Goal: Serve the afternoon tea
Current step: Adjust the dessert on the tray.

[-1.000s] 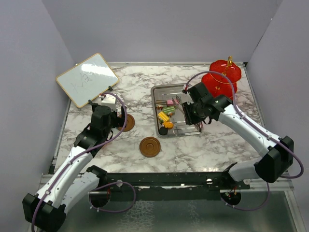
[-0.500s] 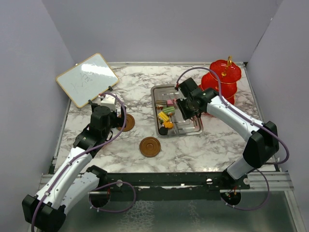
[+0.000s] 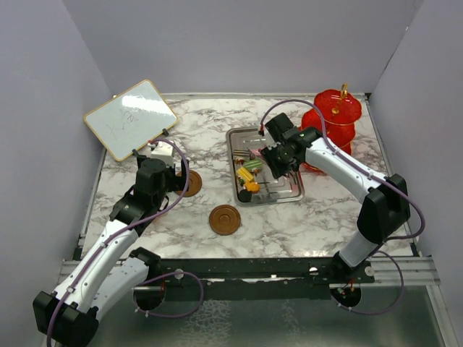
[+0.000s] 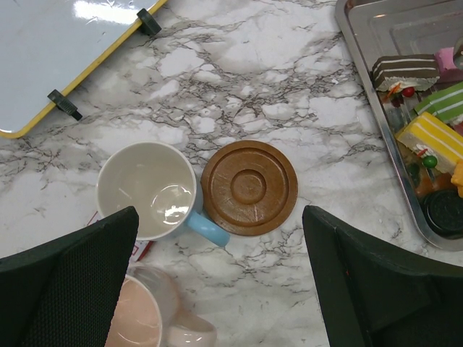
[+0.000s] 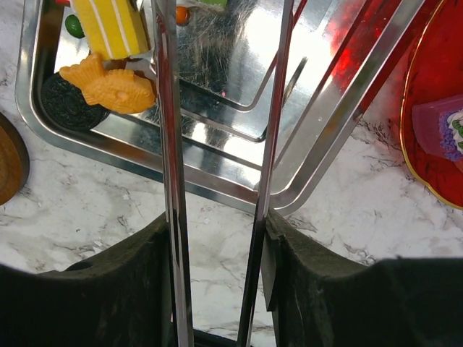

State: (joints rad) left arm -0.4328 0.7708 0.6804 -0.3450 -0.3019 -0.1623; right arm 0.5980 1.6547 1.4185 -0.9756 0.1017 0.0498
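My left gripper (image 4: 221, 289) hangs open above the marble, just near of a blue cup (image 4: 148, 189) and a brown saucer (image 4: 249, 188) that touch each other. A pink cup (image 4: 137, 322) lies by its left finger. My right gripper (image 5: 217, 238) is shut on steel tongs (image 5: 168, 144), whose two arms stand apart over the steel tray (image 5: 217, 181). Nothing sits between the tong arms. In the tray lie a yellow cake (image 5: 108, 25), an orange fish-shaped piece (image 5: 108, 88) and a black round biscuit (image 5: 69, 112). A purple cake (image 5: 445, 134) rests on the red stand (image 3: 333, 119).
A second brown saucer (image 3: 225, 219) lies near the table's front middle. The wood-framed whiteboard (image 3: 130, 118) leans at the back left. Grey walls close in the table on three sides. The red stand sits just right of the tray (image 3: 286, 194).
My right arm has swung back and to the left over the tray, toward the cakes, still carrying the tongs. The left arm has not moved.
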